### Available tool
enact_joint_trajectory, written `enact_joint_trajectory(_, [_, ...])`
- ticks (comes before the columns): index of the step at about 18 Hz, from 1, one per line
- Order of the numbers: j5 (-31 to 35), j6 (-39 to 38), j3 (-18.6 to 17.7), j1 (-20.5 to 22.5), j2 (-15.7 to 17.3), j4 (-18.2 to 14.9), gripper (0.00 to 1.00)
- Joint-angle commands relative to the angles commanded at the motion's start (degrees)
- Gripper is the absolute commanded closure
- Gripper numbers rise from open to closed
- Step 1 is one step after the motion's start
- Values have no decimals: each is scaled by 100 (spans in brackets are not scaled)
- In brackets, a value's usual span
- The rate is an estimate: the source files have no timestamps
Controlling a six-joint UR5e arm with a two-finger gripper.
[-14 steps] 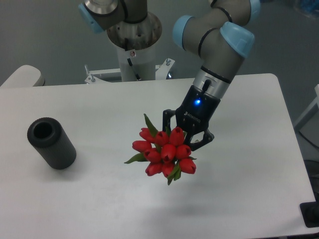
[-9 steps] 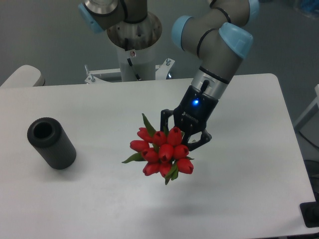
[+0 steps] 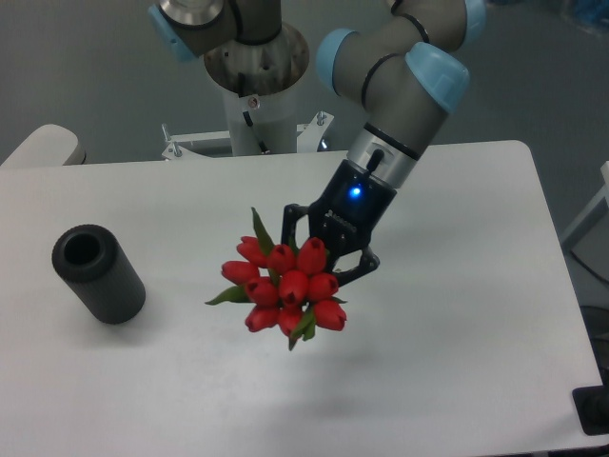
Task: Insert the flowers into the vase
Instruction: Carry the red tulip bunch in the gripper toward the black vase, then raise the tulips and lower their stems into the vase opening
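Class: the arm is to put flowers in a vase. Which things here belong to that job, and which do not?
Job:
flowers, held in the gripper
vase, on the table's left

Not part of it:
table
arm's base

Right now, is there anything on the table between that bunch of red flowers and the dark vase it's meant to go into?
Nothing visible. The gripper holds the flowers above the white table, and only bare tabletop lies between them and the vase at the left, whose top hole is open.
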Motion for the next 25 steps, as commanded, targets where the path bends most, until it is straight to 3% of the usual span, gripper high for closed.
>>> enact_joint_trajectory(11, [-70, -871, -53, -843, 325, 26, 69])
enact_joint_trajectory(12, [-201, -810, -53, -896, 317, 61, 69])
enact_joint_trajectory(15, [-1481, -809, -140, -923, 256, 316, 69])
enact_joint_trajectory(18, [-1713, -626, -430, -984, 334, 456, 69])
enact_joint_trajectory(25, [-2617, -335, -457, -1301, 457, 510, 69])
